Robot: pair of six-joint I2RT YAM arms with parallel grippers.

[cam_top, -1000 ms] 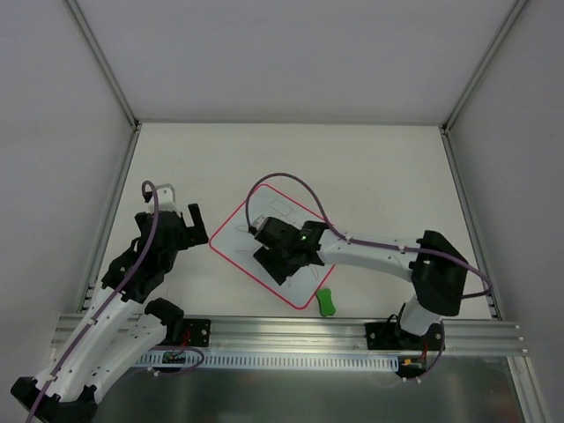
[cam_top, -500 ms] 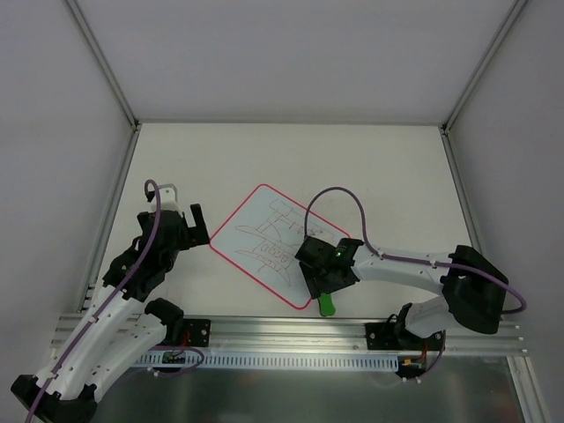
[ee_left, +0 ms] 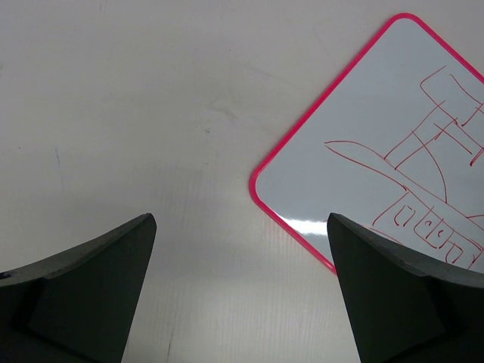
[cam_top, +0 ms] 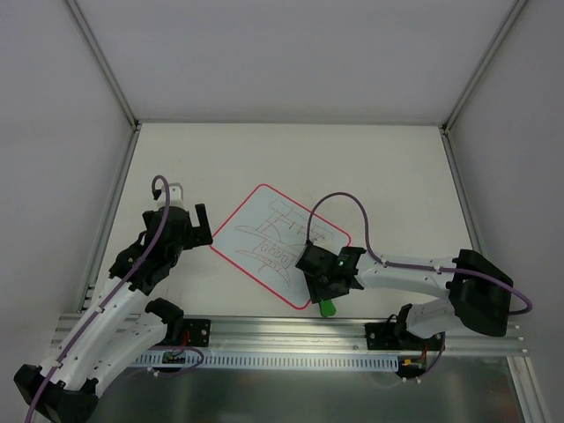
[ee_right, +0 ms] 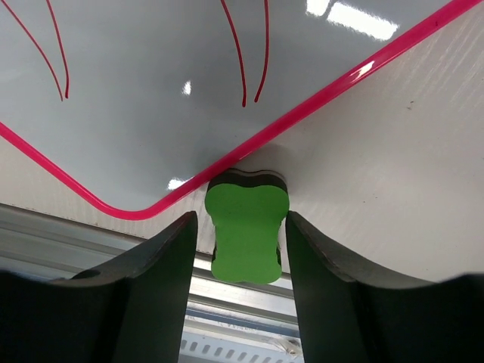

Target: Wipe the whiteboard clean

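Observation:
The whiteboard [cam_top: 264, 231] lies tilted like a diamond on the cream table, pink-bordered and covered in red line scribbles. Its left corner [ee_left: 378, 128] shows in the left wrist view and its near corner [ee_right: 151, 98] in the right wrist view. A green eraser [cam_top: 327, 307] with a black underside rests on the table against the board's near right edge [ee_right: 246, 231]. My right gripper [ee_right: 240, 219] straddles the eraser, one finger on each side with only slivers of gap; it hovers low over it [cam_top: 324, 293]. My left gripper [cam_top: 187, 209] stands wide open just left of the board's left corner, holding nothing [ee_left: 240, 219].
The aluminium rail [cam_top: 282, 333] carrying the arm bases runs right in front of the eraser [ee_right: 249, 302]. Grey enclosure walls [cam_top: 53, 132] close in the table on the left, back and right.
My right arm swung from over the board's middle down to the eraser at its near edge, uncovering the scribbles, and its fingers narrowed around the eraser. The left gripper shifted slightly toward the board.

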